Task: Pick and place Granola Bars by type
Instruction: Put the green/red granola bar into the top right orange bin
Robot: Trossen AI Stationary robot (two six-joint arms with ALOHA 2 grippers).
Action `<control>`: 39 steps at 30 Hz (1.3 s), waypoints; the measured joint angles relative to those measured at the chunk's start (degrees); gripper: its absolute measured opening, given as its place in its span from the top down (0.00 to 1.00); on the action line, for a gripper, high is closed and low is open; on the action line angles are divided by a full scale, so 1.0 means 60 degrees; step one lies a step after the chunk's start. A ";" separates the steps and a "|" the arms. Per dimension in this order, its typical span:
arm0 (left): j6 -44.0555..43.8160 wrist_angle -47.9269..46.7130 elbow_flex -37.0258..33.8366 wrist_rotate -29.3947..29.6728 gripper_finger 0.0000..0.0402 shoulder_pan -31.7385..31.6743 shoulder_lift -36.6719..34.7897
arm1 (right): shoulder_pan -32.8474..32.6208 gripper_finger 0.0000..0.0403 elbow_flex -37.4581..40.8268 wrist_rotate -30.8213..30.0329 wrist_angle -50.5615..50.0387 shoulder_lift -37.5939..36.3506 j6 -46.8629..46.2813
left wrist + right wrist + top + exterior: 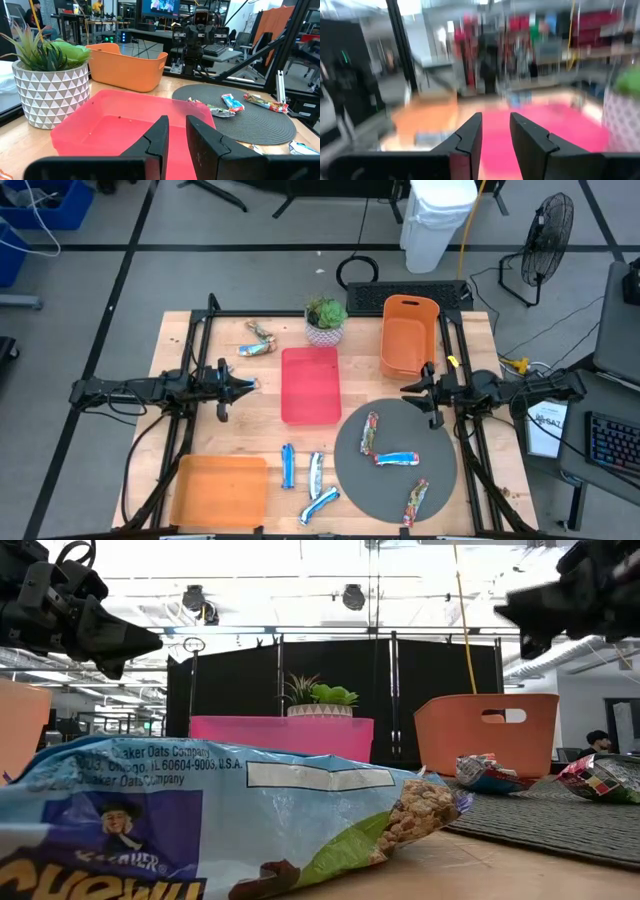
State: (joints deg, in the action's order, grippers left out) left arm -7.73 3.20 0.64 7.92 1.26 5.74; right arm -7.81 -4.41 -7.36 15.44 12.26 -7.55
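Several granola bars lie flat on the table. Three blue-and-white ones [288, 467] [316, 474] [320, 505] lie near the front edge, one of them right before the low camera [200, 830]. Three more [371, 432] [397, 459] [416, 502] rest on the round grey mat [440, 470]. Two [258, 343] lie at the far left. My left gripper [252, 385] [177, 120] hovers level at the table's left, pointing at the red tray [310, 385], slightly open and holding nothing. My right gripper [408, 388] [495, 117] hovers at the right, facing it, also slightly open and holding nothing.
An orange basket [408, 335] stands at the far right and a flat orange tray [220, 490] at the near left. A potted plant [325, 320] stands behind the red tray. Black frame rails [200, 340] run along both sides of the table.
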 joint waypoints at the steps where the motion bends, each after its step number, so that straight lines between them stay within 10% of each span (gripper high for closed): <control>1: 0.0000 0.0000 0.0000 0.0000 0.82 0.0003 0.0000 | -0.0028 0.77 -0.0193 -0.0052 -0.0329 0.0583 -0.0118; 16: -0.0002 0.0000 0.0000 0.0007 0.82 0.0000 -0.0003 | -0.0612 0.58 -0.6329 0.0007 -0.5680 1.0507 -0.0873; 28: 0.0000 0.0000 0.0000 0.0007 0.82 0.0001 -0.0004 | -0.0125 0.47 -0.6691 -0.1012 -0.5838 1.2150 -0.0564; 39: -0.0002 0.0000 0.0000 0.0007 0.82 0.0002 -0.0003 | 0.0055 0.47 -0.6691 0.0277 -0.5840 1.2162 -0.0922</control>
State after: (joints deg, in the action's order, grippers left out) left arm -7.74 3.20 0.64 7.97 1.27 5.72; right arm -7.49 -44.56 -5.69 -19.61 85.23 -13.09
